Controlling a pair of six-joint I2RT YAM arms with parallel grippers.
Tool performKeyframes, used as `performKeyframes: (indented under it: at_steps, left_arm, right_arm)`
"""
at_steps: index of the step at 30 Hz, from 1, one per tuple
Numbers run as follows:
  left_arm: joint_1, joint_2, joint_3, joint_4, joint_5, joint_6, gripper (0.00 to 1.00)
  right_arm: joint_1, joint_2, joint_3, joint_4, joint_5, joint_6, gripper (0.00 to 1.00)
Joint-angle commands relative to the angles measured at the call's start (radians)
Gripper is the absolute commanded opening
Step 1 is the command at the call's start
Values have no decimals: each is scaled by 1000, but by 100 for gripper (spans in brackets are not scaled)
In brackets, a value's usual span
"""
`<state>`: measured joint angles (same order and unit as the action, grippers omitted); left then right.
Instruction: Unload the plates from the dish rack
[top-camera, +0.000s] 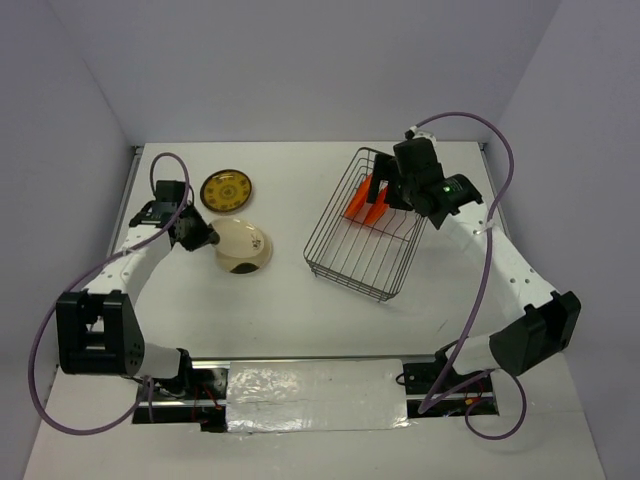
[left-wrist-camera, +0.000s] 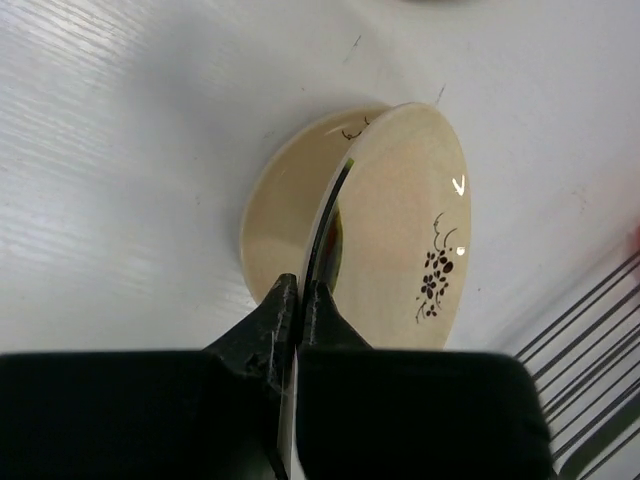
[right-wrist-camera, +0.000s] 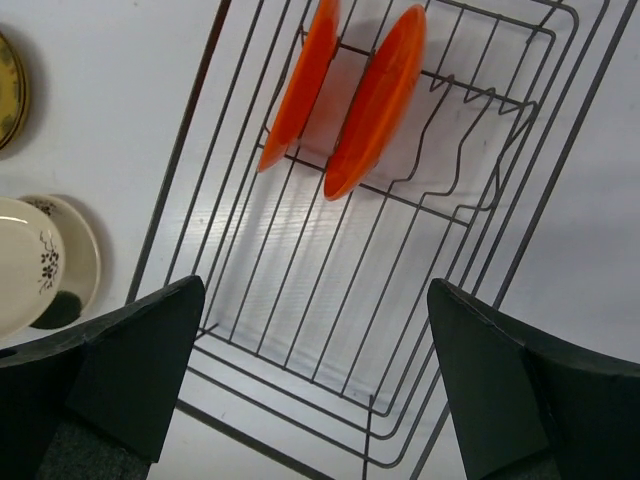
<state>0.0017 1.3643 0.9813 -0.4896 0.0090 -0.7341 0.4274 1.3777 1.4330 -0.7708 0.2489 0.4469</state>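
My left pincer (left-wrist-camera: 298, 300) is clenched on the rim of a cream plate (left-wrist-camera: 400, 220) with a dark flower sprig, holding it tilted on edge. Directly beneath it a second cream plate (left-wrist-camera: 285, 190) lies flat on the table (top-camera: 290, 320), the two touching. Beyond that pincer, just past the pair, lies the yellow-brown plate (top-camera: 226, 190).

My right pincer (right-wrist-camera: 315, 372) is spread wide and grips nothing, poised above the dish rack (right-wrist-camera: 300, 330). Ahead of its fingertips, two orange plates (right-wrist-camera: 300, 85) stand side by side between the tines. The rack's wires lie under both fingers.
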Motion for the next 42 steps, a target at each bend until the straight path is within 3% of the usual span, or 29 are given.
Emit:
performKeyframes:
  at_steps: [1,2,3,5,6,7,8,9,11,13,19,23,28,34,42]
  left_arm:
    - [-5,45,-9,105,40,-13,11]
    - [-5,51,-21,115,48,-16,17]
    - [-5,53,-32,143,58,-17,32]
    - [-5,59,-46,151,68,-18,50]
    - [-5,61,-43,140,65,-16,68]
    - [-6,62,-30,128,51,-10,74]
    - [-14,65,-20,109,34,-8,93]
    - [-26,67,-10,71,17,-7,99]
    - [-34,53,7,43,-4,4,99]
    - [-48,30,23,-6,-6,24,99]
    - [-97,-193,65,-90,-70,117,100]
    - [-114,-293,59,-84,34,186,99]
    - [-118,-359,21,-92,66,242,99]
    - [-117,-327,-52,-61,71,260,99]
    - [-118,-343,-49,-58,74,279,100]
  right_arm:
    - [-1,6,4,11,67,-23,100]
    - [-1,23,6,10,70,-30,100]
    - [-1,33,15,5,76,-34,100]
    - [-1,81,30,-24,117,-40,100]
    - [-6,99,55,-44,137,-34,100]
    - [-9,136,66,-71,156,-24,100]
    - [-16,152,75,-77,177,-17,99]
    - [-35,162,78,-78,179,-8,96]
    - [-50,179,66,-41,153,-7,92]
    - [-81,202,56,-25,148,10,81]
    - [-111,287,90,4,132,6,67]
    - [-125,340,144,8,102,22,65]
    - [-133,376,182,16,92,56,60]
    - [-138,437,225,4,102,81,53]
    - [-141,483,277,-48,184,134,20]
